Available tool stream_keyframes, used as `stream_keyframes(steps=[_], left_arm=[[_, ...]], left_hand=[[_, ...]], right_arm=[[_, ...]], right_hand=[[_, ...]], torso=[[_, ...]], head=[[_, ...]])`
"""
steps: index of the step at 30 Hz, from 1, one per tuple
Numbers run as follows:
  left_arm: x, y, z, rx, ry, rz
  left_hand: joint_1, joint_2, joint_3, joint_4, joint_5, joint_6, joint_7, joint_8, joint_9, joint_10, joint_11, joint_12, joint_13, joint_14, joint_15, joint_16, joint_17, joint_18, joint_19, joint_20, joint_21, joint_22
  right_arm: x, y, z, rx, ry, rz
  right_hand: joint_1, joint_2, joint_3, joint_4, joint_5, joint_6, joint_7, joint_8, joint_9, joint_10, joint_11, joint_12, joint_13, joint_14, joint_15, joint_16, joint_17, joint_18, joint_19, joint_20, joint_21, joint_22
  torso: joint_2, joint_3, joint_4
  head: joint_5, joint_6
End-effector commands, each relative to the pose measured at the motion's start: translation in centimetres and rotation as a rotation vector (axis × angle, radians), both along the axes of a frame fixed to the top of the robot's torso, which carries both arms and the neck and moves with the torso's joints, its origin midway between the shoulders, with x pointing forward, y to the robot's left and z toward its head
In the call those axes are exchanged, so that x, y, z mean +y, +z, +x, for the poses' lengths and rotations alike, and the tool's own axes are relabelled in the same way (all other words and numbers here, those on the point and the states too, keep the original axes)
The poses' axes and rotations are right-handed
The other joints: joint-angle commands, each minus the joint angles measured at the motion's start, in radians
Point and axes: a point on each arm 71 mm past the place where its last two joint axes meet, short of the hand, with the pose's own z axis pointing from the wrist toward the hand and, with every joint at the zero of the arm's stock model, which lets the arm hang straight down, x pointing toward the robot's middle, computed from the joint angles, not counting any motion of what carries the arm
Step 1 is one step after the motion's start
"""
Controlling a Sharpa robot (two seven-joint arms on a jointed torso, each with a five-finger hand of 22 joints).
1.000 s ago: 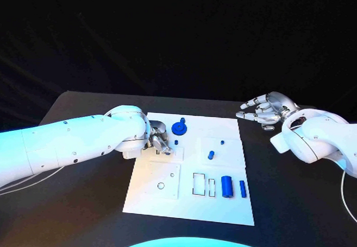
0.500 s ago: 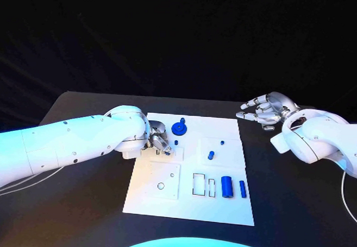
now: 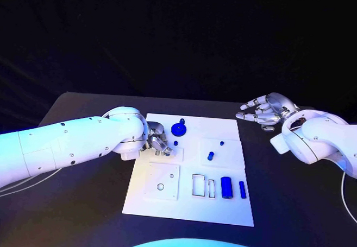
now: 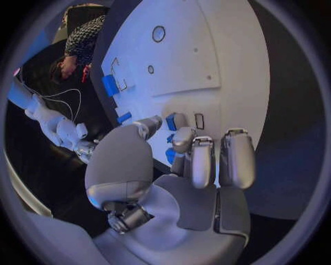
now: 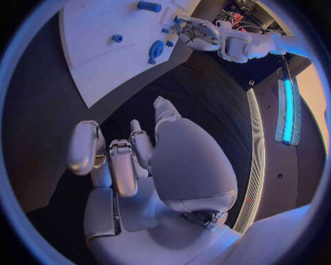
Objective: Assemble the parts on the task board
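Barely anything has moved since the earlier frames: the left hand (image 3: 157, 143) sits at the same spot on the left edge of the flat white rectangular task board (image 3: 222, 212), maybe nudged a hair, and the small blue parts haven't shifted at all. My read is that it's in the middle of a fiddly seating or grasping step, not carrying anything across.

From the left wrist view, that hand's fingers (image 4: 204, 160) are curled down over the board with a small blue piece (image 4: 171, 121) right at the tips. Whether it's actually pinched or just touched, I can't tell.

The right hand (image 3: 262, 110) hovers off the board over the black counter (image 3: 81, 207), past the board's far right corner, fingers loosely spread and holding nothing.

Parts from the head view I can make out include:
- one round blue knob-like piece (image 3: 178, 128) near the far edge
- one tiny blue peg (image 3: 175, 142) just beside the left hand
- one short blue pin (image 3: 210, 155) mid-board
- one thick blue cylinder (image 3: 226, 187) and one thin blue bar (image 3: 243, 189) side by side near the front right

Two outlined rectangular slots (image 3: 199, 184) next to the cylinder look unfilled, so I'd say the assembly is far from done.
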Motion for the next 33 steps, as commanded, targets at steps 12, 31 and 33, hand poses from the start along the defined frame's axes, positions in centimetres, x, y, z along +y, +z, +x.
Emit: stream_keyframes(steps=[12, 31, 33], left_arm=[[0.6, 1.5, 0.4, -0.032, 0.033, -0.049], [3.5, 5.2, 5.4, -0.106, 0.156, -0.09], [3.5, 5.1, 5.9, -0.107, 0.152, -0.061]], left_hand=[[-0.05, 0.009, -0.085, 0.004, -0.003, 0.0, 0.002, -0.012, 0.001, 0.004, -0.004, 0.005, 0.002, 0.067, -0.008, -0.008, 0.134, -0.016, -0.001, -0.007, -0.006, 0.001], [0.008, 0.047, -0.17, 0.003, 0.002, -0.088, 0.049, -0.128, -0.067, -0.083, 0.036, -0.076, -0.128, 0.084, 0.025, 0.032, 0.199, -0.013, -0.011, 0.02, -0.019, -0.016], [0.016, 0.049, -0.173, 0.002, 0.002, -0.086, 0.051, -0.132, -0.072, -0.085, 0.038, -0.077, -0.131, 0.086, 0.027, 0.035, 0.203, -0.013, -0.011, 0.022, -0.019, -0.016]], right_arm=[[0.1, -0.1, 0.0, -0.006, 0.017, -0.006], [0.1, -0.2, 0.1, -0.005, 0.014, -0.008], [0.1, -0.2, 0.1, -0.005, 0.014, -0.008]], right_hand=[[-0.012, 0.003, -0.006, 0.0, 0.006, 0.007, 0.0, 0.004, -0.003, 0.0, -0.009, 0.003, -0.002, 0.072, -0.004, -0.006, 0.137, 0.015, -0.005, -0.004, -0.009, -0.004], [-0.012, 0.003, -0.006, 0.0, 0.006, 0.007, 0.0, 0.004, -0.003, 0.0, -0.009, 0.003, -0.002, 0.072, -0.004, -0.006, 0.137, 0.015, -0.005, -0.004, -0.009, -0.004], [-0.012, 0.003, -0.006, 0.0, 0.006, 0.007, 0.0, 0.004, -0.003, 0.0, -0.009, 0.003, -0.002, 0.072, -0.004, -0.006, 0.137, 0.015, -0.005, -0.004, -0.009, -0.004]], torso=[[-0.002, -0.0002, 0.0016], [0.002, 0.0003, 0.0012], [0.003, 0.0004, 0.0008]], head=[[-0.007, 0.019], [0.0, 0.027], [0.001, 0.026]])
